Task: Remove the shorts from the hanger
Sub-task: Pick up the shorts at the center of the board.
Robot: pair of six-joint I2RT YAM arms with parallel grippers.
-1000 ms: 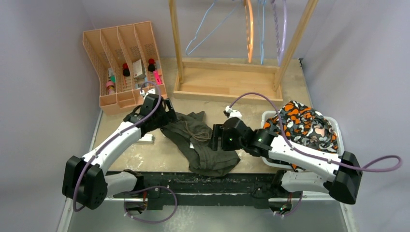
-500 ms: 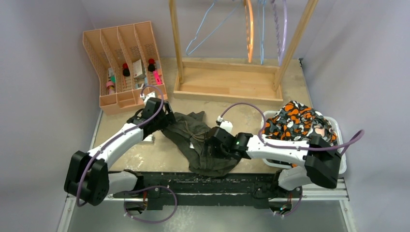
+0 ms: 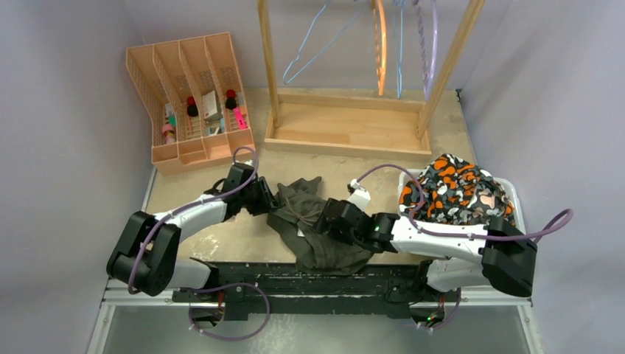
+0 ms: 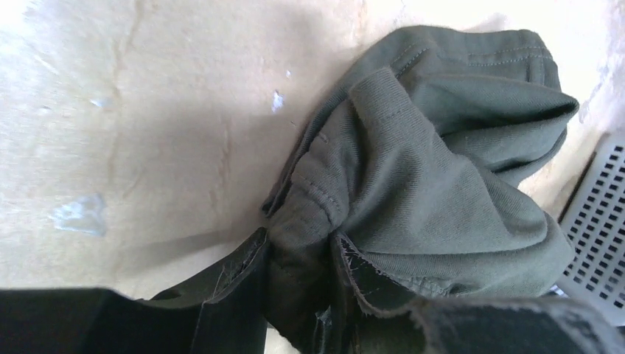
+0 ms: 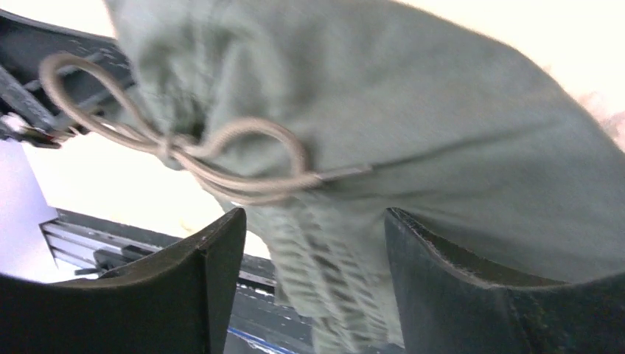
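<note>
Lying between the arms: olive shorts (image 3: 313, 225), which we mark as a crumpled heap on the table (image 3: 243, 240), near its front edge and well in front of the rack.
Shorts look: plain olive green, soft knit, folded over on themselves in thick rolls. Stitched hems show in the left wrist view (image 4: 427, 169); the ribbed waistband and a smooth panel show in the right wrist view (image 5: 442, 133).
Drawstring: tan cord (image 5: 221, 158), tied in a loose bow with two loops, lying on the waistband just above the right fingers.
Left gripper: (image 3: 271, 203) at the heap's left edge. In its own view (image 4: 298, 258) we see the two fingers clenched on a bunched fold of the olive shorts, fabric squeezed between them.
Right gripper: (image 3: 324, 223) on the heap's right side, low over the cloth. In its own view (image 5: 313, 243) the jaws stand apart astride the ribbed waistband. One finger is against the fabric and a sliver of light shows beside the other, so we call it released, not clamped.
Shorts vs tools: the heap sits between the two grippers, the left one holding it, the right one straddling it.
Camouflage shorts: (image 3: 457, 192) orange, white and black, piled in the white bin (image 3: 517, 199) at the right, well apart from the olive heap.
Rack: wooden frame (image 3: 346, 125) at the back, with wire hangers (image 3: 379, 44) hanging on it.
Organiser: orange slotted tray (image 3: 184, 88) back left, small items inside, too small for us to name.
</note>
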